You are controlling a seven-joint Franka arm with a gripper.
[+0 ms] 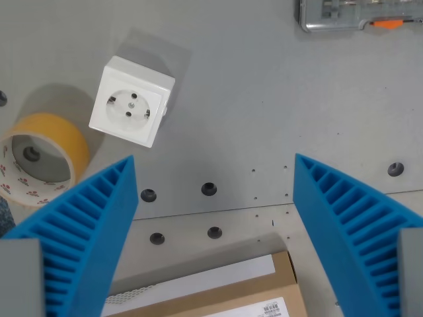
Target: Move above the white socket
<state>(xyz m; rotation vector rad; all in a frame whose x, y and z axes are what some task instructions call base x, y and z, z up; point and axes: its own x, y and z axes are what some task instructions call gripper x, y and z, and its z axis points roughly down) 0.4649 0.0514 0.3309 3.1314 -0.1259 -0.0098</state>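
The white socket is a square box with a round recessed face and two pin holes. It sits on the grey table at the wrist view's upper left, turned slightly. My gripper has two blue ribbed fingers that stand wide apart with nothing between them. The socket lies straight above the left fingertip, outside the gap between the fingers.
A roll of yellow tape lies at the left edge, next to the socket. A grey tool with an orange part is at the top right. A cardboard box with a white label is at the bottom. Screw holes dot the table.
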